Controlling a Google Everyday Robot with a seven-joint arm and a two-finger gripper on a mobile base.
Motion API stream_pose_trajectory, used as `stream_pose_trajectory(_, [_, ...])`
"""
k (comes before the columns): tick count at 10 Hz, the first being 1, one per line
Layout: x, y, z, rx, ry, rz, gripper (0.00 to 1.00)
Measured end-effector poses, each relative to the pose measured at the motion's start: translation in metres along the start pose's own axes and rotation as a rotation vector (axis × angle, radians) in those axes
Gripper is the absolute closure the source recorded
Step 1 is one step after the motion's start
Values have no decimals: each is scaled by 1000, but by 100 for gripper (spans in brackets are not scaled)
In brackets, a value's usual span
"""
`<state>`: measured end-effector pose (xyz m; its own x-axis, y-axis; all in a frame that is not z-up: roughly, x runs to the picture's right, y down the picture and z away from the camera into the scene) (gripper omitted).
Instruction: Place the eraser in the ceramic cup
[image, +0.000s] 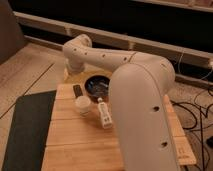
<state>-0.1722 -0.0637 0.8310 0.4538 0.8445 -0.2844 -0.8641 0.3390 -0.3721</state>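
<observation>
The eraser (77, 91), a small dark block, lies flat on the wooden table (75, 145) near its far left corner. Right in front of it stands the small cream ceramic cup (82, 105), upright. My white arm reaches in from the lower right, bends at the far left and turns down toward the table's far edge. My gripper (74, 71) is at that end, just behind the eraser and well above the table, open, with nothing held. Its tips blend into the background.
A wide dark bowl (97, 86) sits right of the eraser. A long white bar with dark marks (104, 115) lies right of the cup. A dark mat (25, 130) lies left of the table. Cables (197, 112) run over the floor on the right.
</observation>
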Motion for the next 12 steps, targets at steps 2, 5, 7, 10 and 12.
stream_pose_trajectory(2, [-3, 9, 5, 14, 3, -57, 35])
stream_pose_trajectory(5, [-15, 21, 18, -15, -33, -88, 35])
stream_pose_trajectory(7, [-22, 17, 31, -39, -62, -86, 35])
stream_pose_trajectory(10, [-25, 9, 54, -47, -61, -106, 35])
stream_pose_trajectory(12, [-24, 17, 70, -58, -32, -140, 35])
